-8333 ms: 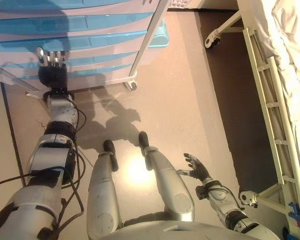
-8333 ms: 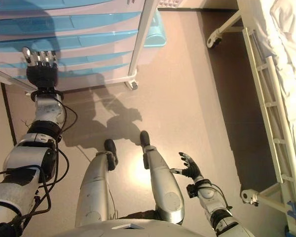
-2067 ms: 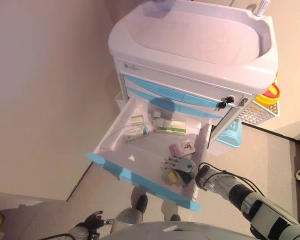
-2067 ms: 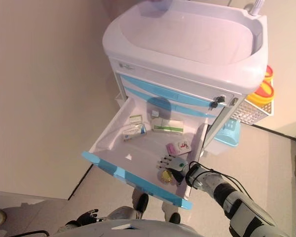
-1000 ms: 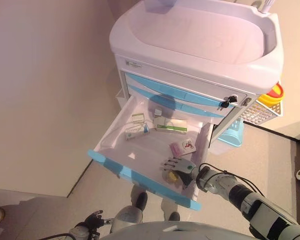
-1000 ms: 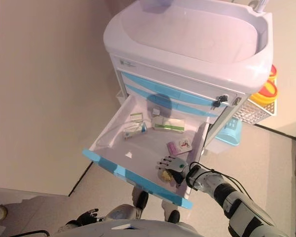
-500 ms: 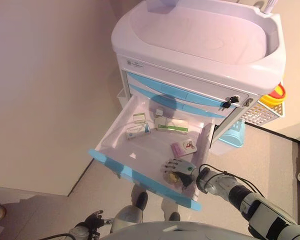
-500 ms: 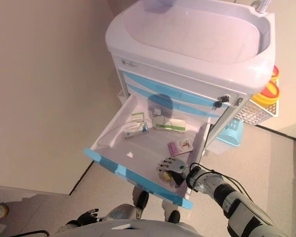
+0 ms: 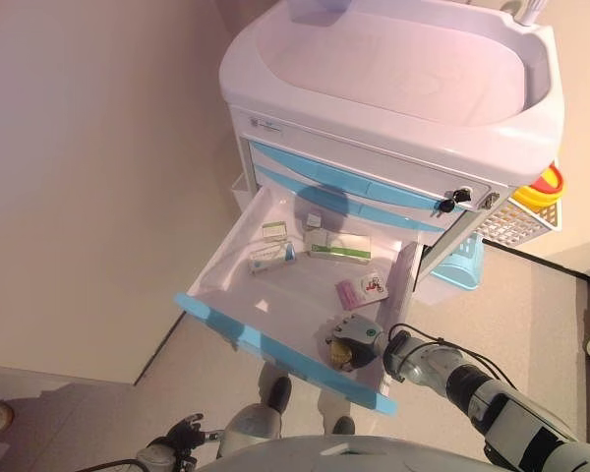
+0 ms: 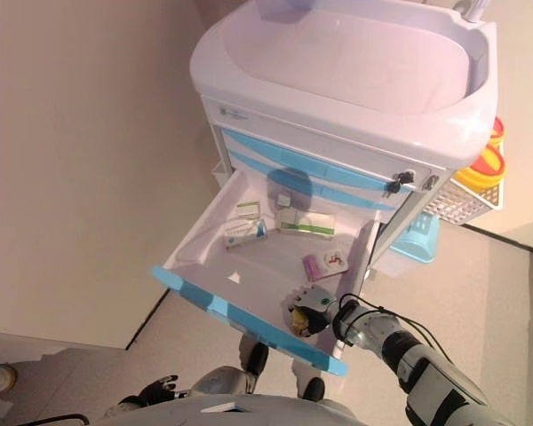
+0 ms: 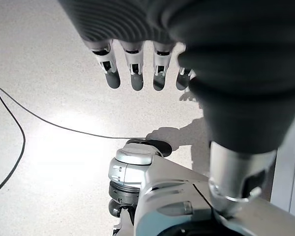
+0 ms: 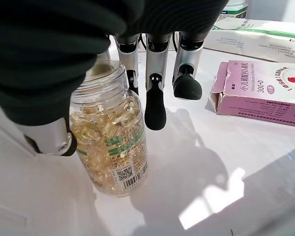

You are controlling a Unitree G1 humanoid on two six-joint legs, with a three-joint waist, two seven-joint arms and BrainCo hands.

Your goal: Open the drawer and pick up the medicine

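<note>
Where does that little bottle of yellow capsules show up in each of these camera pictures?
Left eye view: the bottle stands in the open drawer's near right corner, under the right hand.
Right eye view: same corner, bottle under the hand.
Left wrist view: not in it; only the left hand over the floor.
Right wrist view: bottle close up, between thumb and fingers.
Shared landmark: the pink box, also at.

Bright, warm light falls from above. My right hand (image 12: 64,44) fills the top of its wrist view as a dark, unfocused mass, casting a soft shadow over the white drawer (image 12: 187,162) floor, where a small glare patch shines. The floor (image 11: 49,147) under my left hand (image 11: 226,73) glares white in 1 broad patch, crossed by sharp shadows.
</note>
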